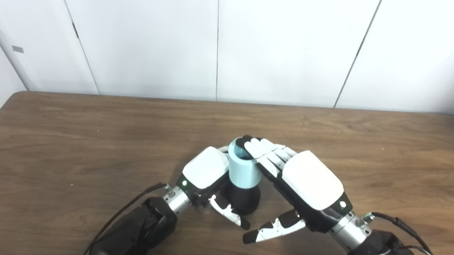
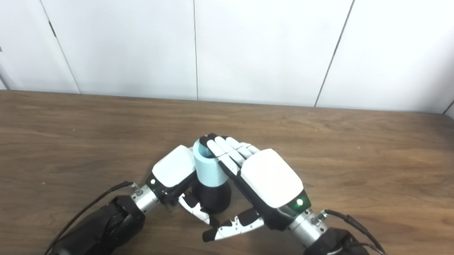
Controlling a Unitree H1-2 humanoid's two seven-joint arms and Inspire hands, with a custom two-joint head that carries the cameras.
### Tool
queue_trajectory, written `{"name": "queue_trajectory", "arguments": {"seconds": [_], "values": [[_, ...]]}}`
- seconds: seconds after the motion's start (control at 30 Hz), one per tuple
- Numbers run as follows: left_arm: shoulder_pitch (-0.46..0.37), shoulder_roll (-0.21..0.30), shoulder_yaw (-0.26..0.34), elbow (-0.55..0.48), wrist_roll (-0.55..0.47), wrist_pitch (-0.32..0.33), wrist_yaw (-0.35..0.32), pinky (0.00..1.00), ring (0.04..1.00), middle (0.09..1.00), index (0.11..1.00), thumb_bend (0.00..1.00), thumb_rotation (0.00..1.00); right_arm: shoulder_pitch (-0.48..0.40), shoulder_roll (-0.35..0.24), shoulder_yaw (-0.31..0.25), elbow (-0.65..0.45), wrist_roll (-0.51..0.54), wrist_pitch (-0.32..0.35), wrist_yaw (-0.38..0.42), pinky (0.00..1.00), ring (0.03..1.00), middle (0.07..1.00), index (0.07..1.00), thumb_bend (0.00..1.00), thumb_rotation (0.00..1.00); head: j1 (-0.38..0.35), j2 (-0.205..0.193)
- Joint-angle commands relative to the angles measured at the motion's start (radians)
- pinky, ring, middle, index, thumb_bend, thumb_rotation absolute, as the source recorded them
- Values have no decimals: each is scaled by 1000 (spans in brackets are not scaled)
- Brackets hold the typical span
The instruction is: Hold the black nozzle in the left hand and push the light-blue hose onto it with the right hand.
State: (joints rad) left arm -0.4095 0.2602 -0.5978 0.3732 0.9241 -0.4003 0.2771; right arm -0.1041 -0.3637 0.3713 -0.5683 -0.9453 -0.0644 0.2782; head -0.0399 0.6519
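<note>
The black nozzle [image 1: 245,200] stands upright on the wooden table [image 1: 75,135], near its front middle. My left hand [image 1: 206,168] is shut on it from the left, thumb curled across its front. The light-blue hose [image 1: 243,170], a short open tube, sits upright on top of the nozzle, seen also as the hose [image 2: 208,167] in the right eye view. My right hand [image 1: 311,180] comes in from the right with its fingers [image 1: 255,147] stretched flat over the hose's top rim. Its thumb [image 1: 274,228] sticks out low, apart from both parts.
Bare wood lies on all sides of the hands. White wall panels [image 1: 215,45] rise behind the table's far edge. Black cables [image 1: 129,210] trail from both wrists toward the front edge.
</note>
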Motion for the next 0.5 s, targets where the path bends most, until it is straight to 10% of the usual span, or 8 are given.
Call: {"name": "queue_trajectory", "arguments": {"seconds": [0.0,0.47], "values": [[276,-81,-128,155,-12,-12,-55,795,514,463,514,519,0,34,-22,72,38,42,-67,95,825,907,933,1000,906,759,0,1],[277,-90,-122,161,-25,-11,-56,784,529,466,508,521,0,-1,-47,88,22,45,-52,163,832,913,878,991,954,696,-1,-2]]}}
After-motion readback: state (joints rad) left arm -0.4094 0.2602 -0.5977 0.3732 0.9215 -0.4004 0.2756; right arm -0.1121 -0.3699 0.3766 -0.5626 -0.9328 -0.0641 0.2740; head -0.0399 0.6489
